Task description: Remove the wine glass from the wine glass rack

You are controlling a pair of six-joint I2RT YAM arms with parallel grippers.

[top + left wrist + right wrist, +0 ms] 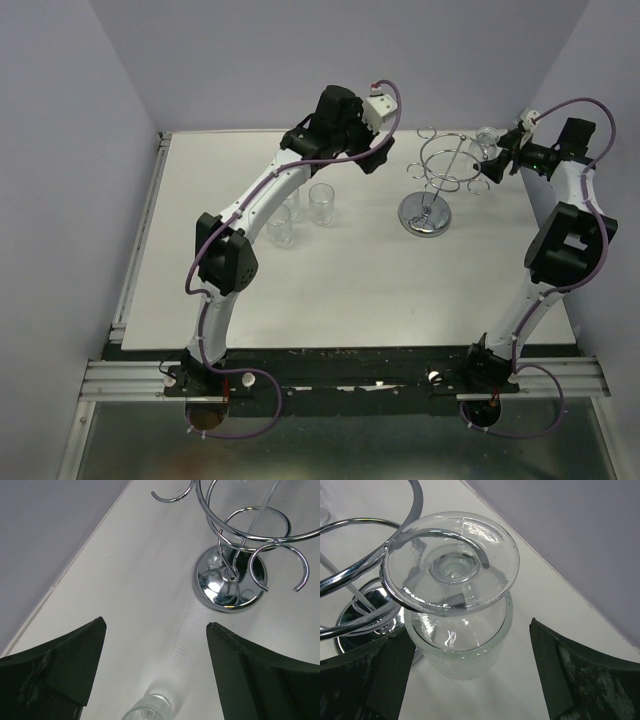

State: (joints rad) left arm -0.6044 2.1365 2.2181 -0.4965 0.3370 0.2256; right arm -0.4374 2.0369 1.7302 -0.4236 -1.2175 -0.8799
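Apparently untouched, wine glass (456, 605) hung inverted on rack (426, 214), between parted right jaws, left jaws parted.

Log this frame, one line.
right gripper: jaws open, flanking wine glass | wine glass: inverted, hanging on wine glass rack | left gripper: jaws open, empty | phase: pre-grasp
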